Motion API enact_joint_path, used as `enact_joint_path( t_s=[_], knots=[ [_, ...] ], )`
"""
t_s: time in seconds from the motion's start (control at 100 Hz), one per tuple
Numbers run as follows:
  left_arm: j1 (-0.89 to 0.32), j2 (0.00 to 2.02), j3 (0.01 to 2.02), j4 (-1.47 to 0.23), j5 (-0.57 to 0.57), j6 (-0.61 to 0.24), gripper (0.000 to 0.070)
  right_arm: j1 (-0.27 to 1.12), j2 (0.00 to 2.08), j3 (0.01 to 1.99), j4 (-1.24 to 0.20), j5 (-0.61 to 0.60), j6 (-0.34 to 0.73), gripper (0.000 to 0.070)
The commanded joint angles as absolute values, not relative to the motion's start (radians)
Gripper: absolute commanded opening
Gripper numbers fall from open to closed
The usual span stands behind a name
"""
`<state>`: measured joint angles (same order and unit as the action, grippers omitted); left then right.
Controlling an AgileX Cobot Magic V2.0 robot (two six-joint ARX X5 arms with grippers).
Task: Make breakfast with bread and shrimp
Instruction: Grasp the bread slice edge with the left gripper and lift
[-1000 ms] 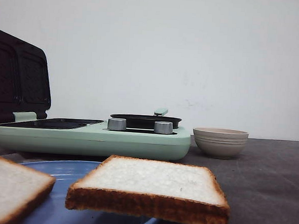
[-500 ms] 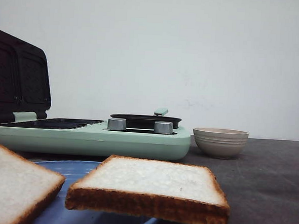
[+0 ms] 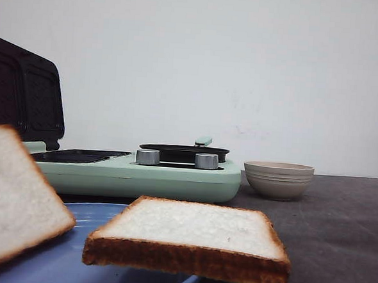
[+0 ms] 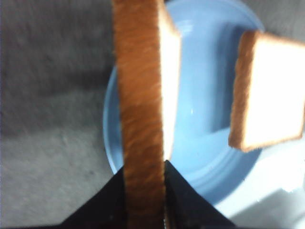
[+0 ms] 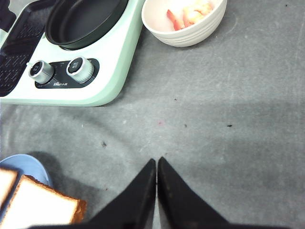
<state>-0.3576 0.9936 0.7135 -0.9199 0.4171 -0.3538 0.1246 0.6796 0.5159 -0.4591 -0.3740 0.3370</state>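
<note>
We see left end effector [image 4: 145, 167] gripping 1 bread slice [image 4: 143, 95] tilted above blue plate [image 4: 205, 157]; second slice [image 3: 193, 238] resting on plate; right end effector [image 5: 157, 164] closed, empty, over desk [image 5: 228, 119].

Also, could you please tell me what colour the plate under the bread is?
The plate is light blue, clearest in the left wrist view.

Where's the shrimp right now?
The shrimp is in the beige bowl, on the grey table just right of the green breakfast maker. The right wrist view shows it best; the front view shows only the bowl.
</note>
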Motion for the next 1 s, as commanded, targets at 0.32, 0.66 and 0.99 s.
enact_joint_path(
  t_s=[0.32,0.66,0.99],
  knots=[
    [-0.361,0.934,0.739,-0.865,0.344,-0.314,0.0004,0.128,0.684,0.528,-0.45,-0.377,0.325,0.0],
    [-0.361,0.871,0.74,-0.736,0.33,-0.314,0.0004,0.128,0.684,0.528,-0.451,-0.378,0.326,0.0],
    [-0.361,0.822,0.741,-0.643,0.302,-0.313,0.0004,0.128,0.684,0.528,-0.45,-0.377,0.326,0.0]
  ],
)
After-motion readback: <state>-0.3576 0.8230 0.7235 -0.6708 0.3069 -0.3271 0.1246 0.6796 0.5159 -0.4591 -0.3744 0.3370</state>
